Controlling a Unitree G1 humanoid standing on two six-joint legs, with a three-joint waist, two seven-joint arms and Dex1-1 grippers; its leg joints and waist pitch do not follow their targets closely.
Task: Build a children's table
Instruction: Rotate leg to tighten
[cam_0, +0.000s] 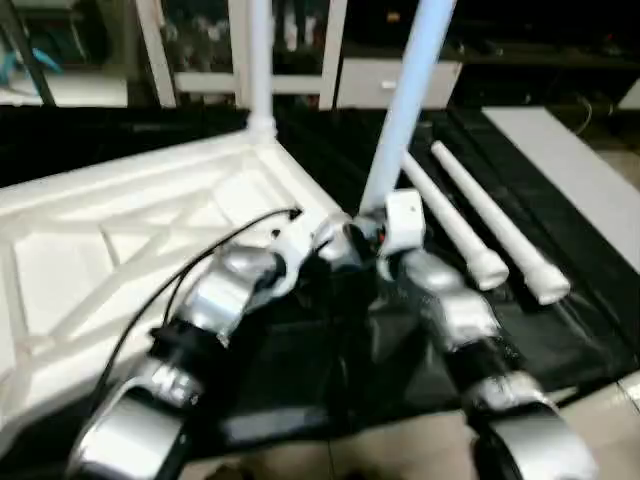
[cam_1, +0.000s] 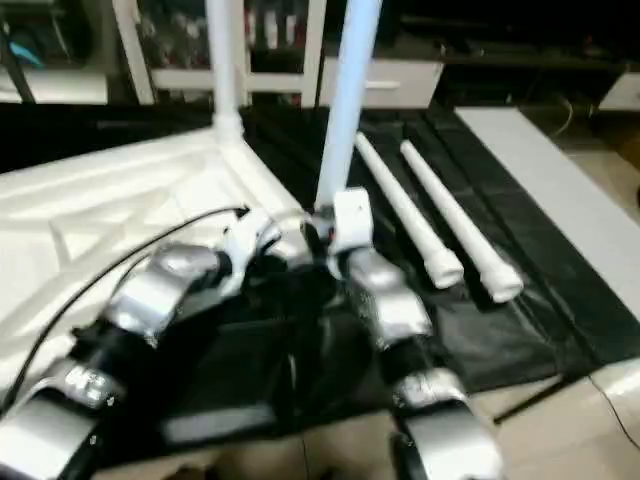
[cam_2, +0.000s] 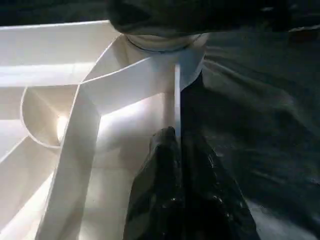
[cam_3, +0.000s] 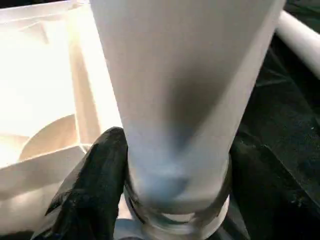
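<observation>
The white table top lies upside down on a black mat, its ribbed underside facing up. One white leg stands upright in the far corner socket. A second leg rises, slightly tilted, from the near right corner; my right gripper is shut on its lower end just above the socket. My left gripper is right beside it, pinching the top's thin rim wall at that same corner. Two loose legs lie side by side on the mat to the right.
The black mat spreads under everything and ends at pale floor on the near right. A long white board lies along the mat's right side. White furniture frames stand behind the table top.
</observation>
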